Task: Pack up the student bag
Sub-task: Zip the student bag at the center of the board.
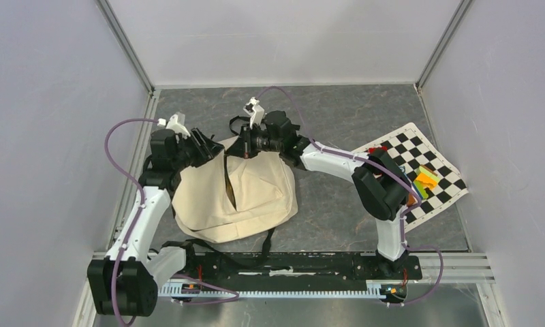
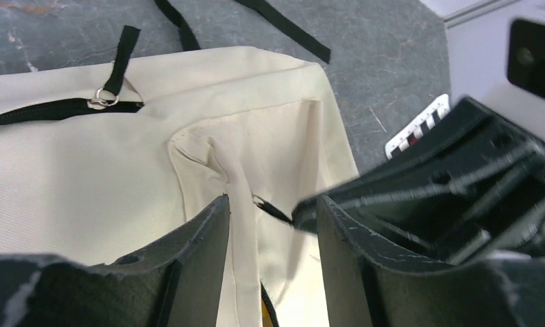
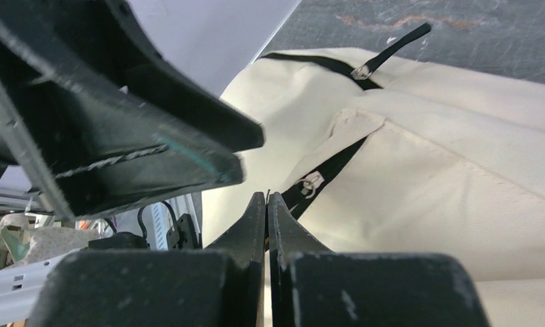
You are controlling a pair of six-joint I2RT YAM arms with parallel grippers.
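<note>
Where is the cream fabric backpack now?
In the top view, the cream fabric backpack lies on the grey table, left of centre, with the left claw and right claw at its far edge.

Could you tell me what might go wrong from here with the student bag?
The left hand and right hand crowd the same end of the student bag, close together, so they may collide. The right hand is shut beside the zipper pull, perhaps gripping nothing. The open left hand straddles a fabric fold and the zipper pull, so closing may pinch cloth too.
</note>
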